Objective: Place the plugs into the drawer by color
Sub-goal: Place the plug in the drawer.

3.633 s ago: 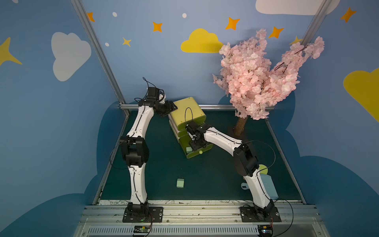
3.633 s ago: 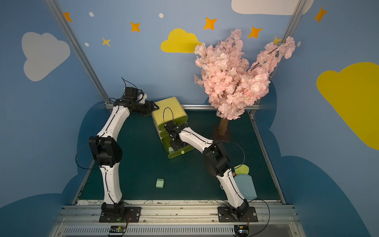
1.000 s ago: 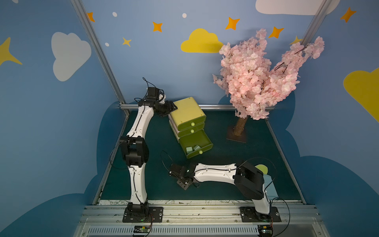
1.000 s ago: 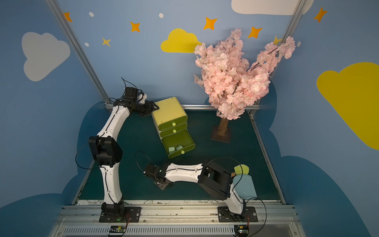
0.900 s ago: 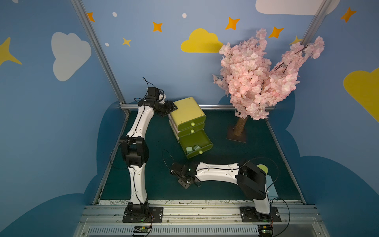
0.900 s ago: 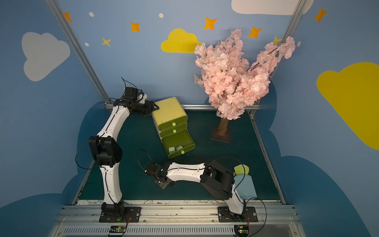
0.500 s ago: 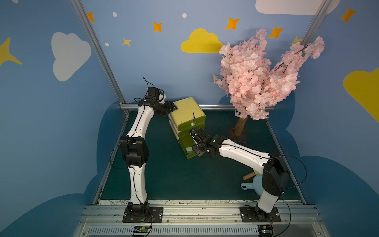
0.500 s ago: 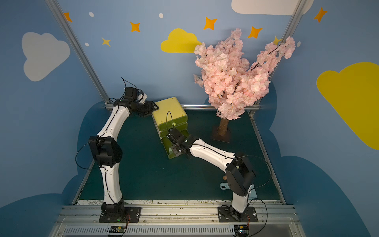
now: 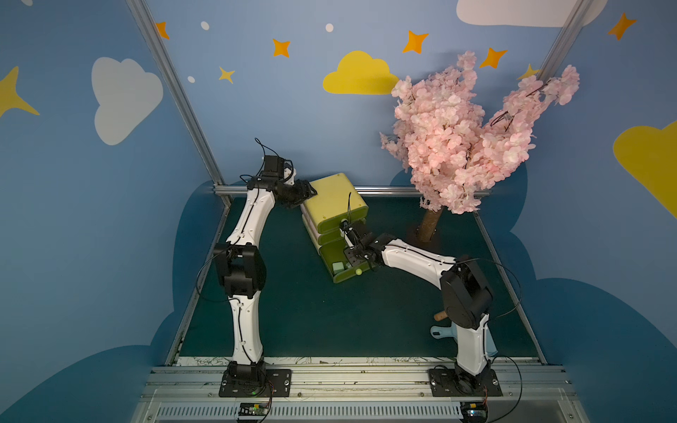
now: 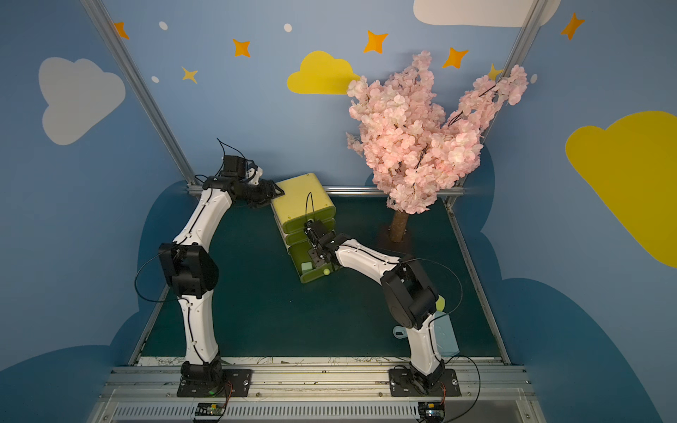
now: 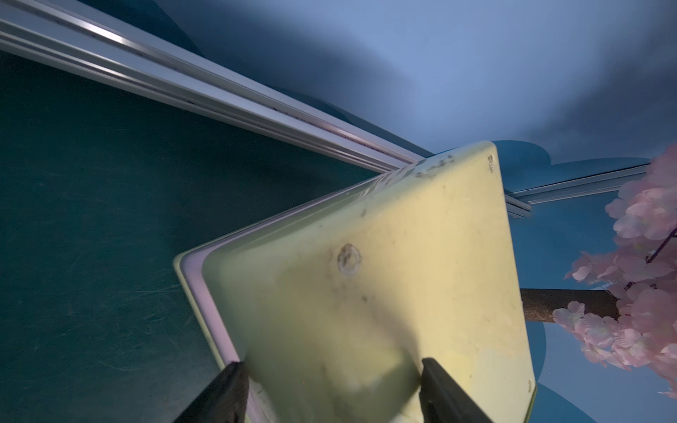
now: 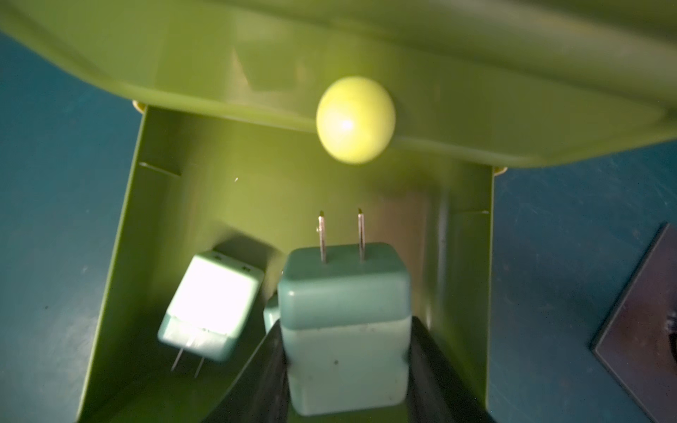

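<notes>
While the drawer chest (image 9: 335, 199) is braced at the far middle of the green table (image 9: 311, 322), a mint green plug (image 12: 344, 315) is held over the pulled-out bottom drawer (image 9: 348, 279) by the right gripper (image 12: 344, 338). The jaws are clenched on the plug's two sides, with the prongs pointed toward the chest and under the round knob (image 12: 355, 119) of the drawer above. A second mint plug (image 12: 210, 307) is seen lying tilted on the drawer floor to the left, and the edge of what may be a third is glimpsed between the two. The left gripper (image 11: 333, 388) is set on the chest's far left top corner, its fingers (image 11: 227, 392) shown on either side of that corner and apparently grasping it. With two, perhaps three, mint plugs gathered here, the green set is judged nearly sorted.

Trouble could be caused by the release. The plug is held close to the drawer's right wall, so the rim could be caught and the plug tipped out onto the table. If it is let go from too high, it could be bounced off the plugs below. The knob or front overhead could be struck as the wrist is lifted out, and the light chest could be dragged if the left grip were to slip.
</notes>
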Available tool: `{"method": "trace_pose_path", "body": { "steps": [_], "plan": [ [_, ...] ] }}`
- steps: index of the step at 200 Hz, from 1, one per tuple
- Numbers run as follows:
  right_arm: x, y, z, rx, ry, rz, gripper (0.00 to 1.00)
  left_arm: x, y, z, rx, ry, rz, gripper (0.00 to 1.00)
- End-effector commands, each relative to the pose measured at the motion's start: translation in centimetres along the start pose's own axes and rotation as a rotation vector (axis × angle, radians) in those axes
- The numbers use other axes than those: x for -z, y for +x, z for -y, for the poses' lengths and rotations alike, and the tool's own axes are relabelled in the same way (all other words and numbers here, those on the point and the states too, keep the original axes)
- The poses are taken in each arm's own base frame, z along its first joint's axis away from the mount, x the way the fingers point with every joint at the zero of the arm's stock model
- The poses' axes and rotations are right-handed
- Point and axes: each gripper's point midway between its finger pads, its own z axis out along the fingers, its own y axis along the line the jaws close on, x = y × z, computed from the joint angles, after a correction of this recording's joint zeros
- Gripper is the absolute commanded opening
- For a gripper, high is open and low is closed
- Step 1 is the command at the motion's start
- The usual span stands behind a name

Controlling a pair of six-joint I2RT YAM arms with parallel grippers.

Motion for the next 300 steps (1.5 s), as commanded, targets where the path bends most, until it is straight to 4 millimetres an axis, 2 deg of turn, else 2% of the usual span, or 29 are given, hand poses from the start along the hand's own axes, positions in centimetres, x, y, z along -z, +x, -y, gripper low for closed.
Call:
{"method": "trace_pose_path", "body": {
  "steps": [1, 35, 79, 152, 185, 207, 227, 242, 259, 282, 300],
  "plan": [
    [-0.9, -1.9, 1.0, -0.033, 0.016, 0.075, 0.4, -2.2, 4.1, -3.9, 0.054, -0.123, -0.151, 0.74],
    [-2.1, -1.5, 1.5, -0.055, 0.013, 0.055, 0.41, -1.9, 4.0, -3.9, 0.05, -0.126, -0.146, 0.74],
    [-2.2, -0.8, 1.7, -0.078, 0.018, 0.052, 0.42, -1.9, 3.9, -4.2, 0.063, -0.122, -0.146, 0.75],
    [-4.1, -0.3, 3.1, -0.114, 0.049, 0.051, 0.42, -2.0, 4.0, -4.0, 0.064, -0.117, -0.149, 0.75],
    [-4.6, -0.1, 3.1, -0.124, 0.042, 0.046, 0.43, -1.9, 3.9, -4.0, 0.06, -0.118, -0.147, 0.75],
    [-5.0, 0.0, 3.1, -0.125, 0.043, 0.04, 0.45, -1.9, 3.9, -3.9, 0.058, -0.117, -0.146, 0.75],
    [-5.0, 0.2, 3.1, -0.121, 0.04, 0.033, 0.52, -1.9, 3.9, -3.9, 0.059, -0.116, -0.147, 0.75],
    [-4.5, 0.0, 3.2, -0.119, 0.038, 0.033, 0.58, -1.9, 4.0, -3.9, 0.058, -0.115, -0.148, 0.75],
    [-3.0, -1.0, 3.5, -0.114, 0.034, 0.058, 0.63, -2.0, 4.0, -4.1, 0.057, -0.119, -0.149, 0.75],
    [0.3, -2.9, 4.0, -0.116, 0.028, 0.109, 0.66, -2.2, 4.1, -4.2, 0.058, -0.122, -0.155, 0.75],
    [3.2, -3.2, 3.5, -0.12, 0.001, 0.15, 0.66, -2.3, 4.2, -4.3, 0.059, -0.123, -0.157, 0.74]
  ]
}}
